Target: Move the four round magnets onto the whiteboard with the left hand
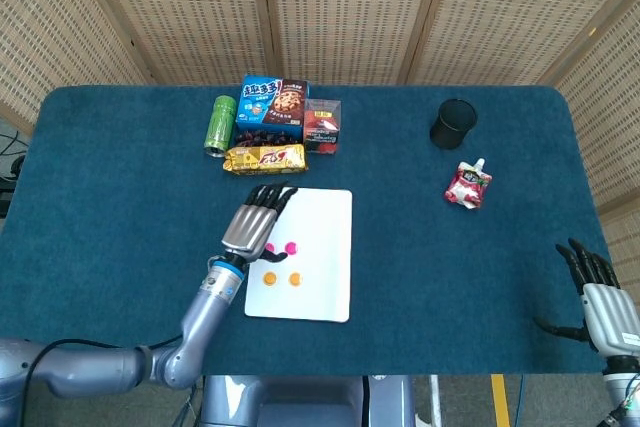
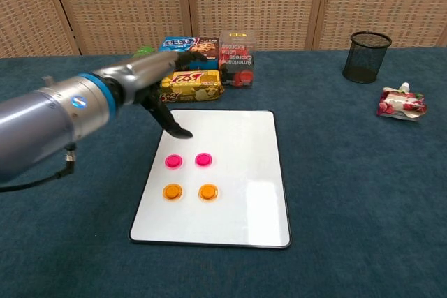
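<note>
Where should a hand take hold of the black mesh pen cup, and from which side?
Grip the black mesh cup around its round side wall, coming from the front or the side. It stands upright and clear of the red pouch, so its wall is open all round.

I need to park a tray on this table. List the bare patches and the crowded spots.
Bare: table left of the whiteboard; the stretch between whiteboard and pouch; front right. Crowded: the snacks behind the whiteboard, and the board's left edge, where the left hand hovers.
</note>
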